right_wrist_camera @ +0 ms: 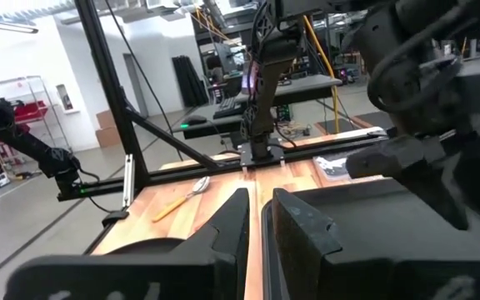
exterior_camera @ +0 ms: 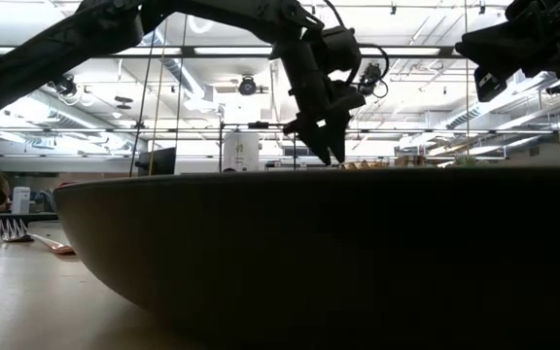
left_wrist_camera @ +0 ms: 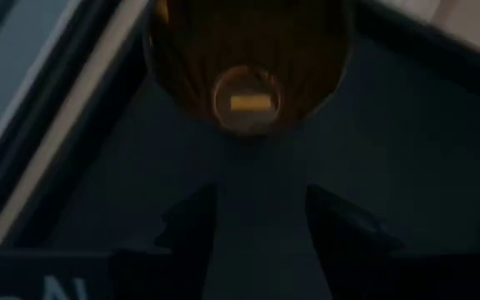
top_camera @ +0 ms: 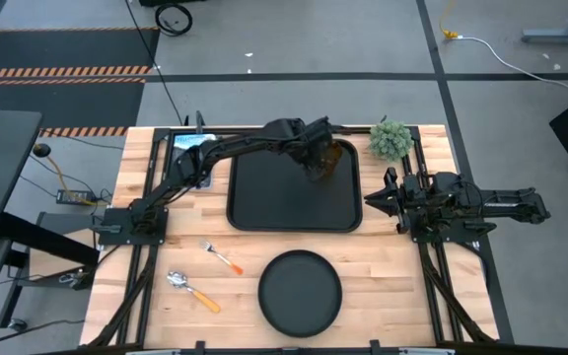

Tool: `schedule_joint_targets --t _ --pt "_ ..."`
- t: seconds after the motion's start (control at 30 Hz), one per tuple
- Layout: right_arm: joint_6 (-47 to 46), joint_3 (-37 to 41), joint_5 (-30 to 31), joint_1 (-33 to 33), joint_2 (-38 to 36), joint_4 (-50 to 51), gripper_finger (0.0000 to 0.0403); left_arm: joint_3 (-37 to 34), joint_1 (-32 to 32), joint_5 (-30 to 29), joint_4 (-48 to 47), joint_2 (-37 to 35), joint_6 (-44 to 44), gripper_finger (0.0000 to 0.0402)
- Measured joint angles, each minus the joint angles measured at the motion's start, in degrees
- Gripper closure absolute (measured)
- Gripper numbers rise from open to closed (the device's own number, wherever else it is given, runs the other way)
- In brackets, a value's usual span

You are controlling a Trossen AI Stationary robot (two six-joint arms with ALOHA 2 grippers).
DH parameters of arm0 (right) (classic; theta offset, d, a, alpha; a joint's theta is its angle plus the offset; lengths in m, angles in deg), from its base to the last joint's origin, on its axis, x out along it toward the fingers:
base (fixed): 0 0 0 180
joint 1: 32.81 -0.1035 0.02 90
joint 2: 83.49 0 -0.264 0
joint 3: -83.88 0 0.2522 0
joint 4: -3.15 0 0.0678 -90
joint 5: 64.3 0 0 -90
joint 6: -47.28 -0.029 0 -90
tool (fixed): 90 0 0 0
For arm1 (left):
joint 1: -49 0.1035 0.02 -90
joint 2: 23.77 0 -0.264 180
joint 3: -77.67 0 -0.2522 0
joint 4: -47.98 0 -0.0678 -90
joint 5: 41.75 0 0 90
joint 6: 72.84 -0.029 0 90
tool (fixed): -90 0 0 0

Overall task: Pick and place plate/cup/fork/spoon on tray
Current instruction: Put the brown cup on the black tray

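The amber cup [top_camera: 339, 158] stands upright in the far right corner of the black tray [top_camera: 264, 197]. In the left wrist view I look down into the cup [left_wrist_camera: 244, 75]. My left gripper [top_camera: 316, 160] [left_wrist_camera: 261, 221] hovers over that corner, open, fingers pointing down, just beside the cup and clear of it. The round black plate [top_camera: 300, 293] lies on the table near the front edge. The fork [top_camera: 221, 257] and the spoon [top_camera: 193, 292] lie to the plate's left. My right gripper [top_camera: 375, 200] [right_wrist_camera: 257, 225] waits at the tray's right side, shut and empty.
A small green plant [top_camera: 390, 140] stands at the far right of the tray. A blue-white card [top_camera: 190, 148] lies at the tray's far left, under my left arm. The plate's rim [exterior_camera: 309, 253] fills the low view.
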Motion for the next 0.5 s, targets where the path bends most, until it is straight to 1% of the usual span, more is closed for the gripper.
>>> schedule_joint_targets --t 0.03,0.1,0.17,0.23,0.27,0.4,0.5 --pt "0.00 0.00 0.00 0.02 0.00 -0.07 0.0339 0.13 -0.24 -0.30 1.40 0.34 0.03 0.0207" --pt "-0.01 0.00 0.02 0.02 0.00 -0.10 0.0339 -0.09 -0.34 -0.32 1.08 1.20 0.27 0.0207" --pt "-0.02 0.00 0.00 0.01 -0.01 -0.09 0.0339 -0.09 -0.59 -0.33 3.57 2.67 1.00 0.0207" --pt "-0.04 0.00 0.00 0.02 -0.04 -0.23 0.0339 -0.10 -0.58 -0.56 3.46 3.97 1.75 0.0207" --pt "-0.02 0.00 -0.04 0.02 -0.08 -0.11 0.0339 -0.09 -0.56 -0.85 5.05 4.41 1.97 0.0207" --pt "-0.02 0.04 -0.07 -0.02 -0.17 0.16 0.0339 -0.09 -0.55 -3.37 6.61 7.14 3.06 0.0207" --pt "-0.02 0.04 -0.03 -0.05 -0.11 0.09 0.0339 -0.11 -0.55 -3.60 8.48 8.22 3.12 0.0207"
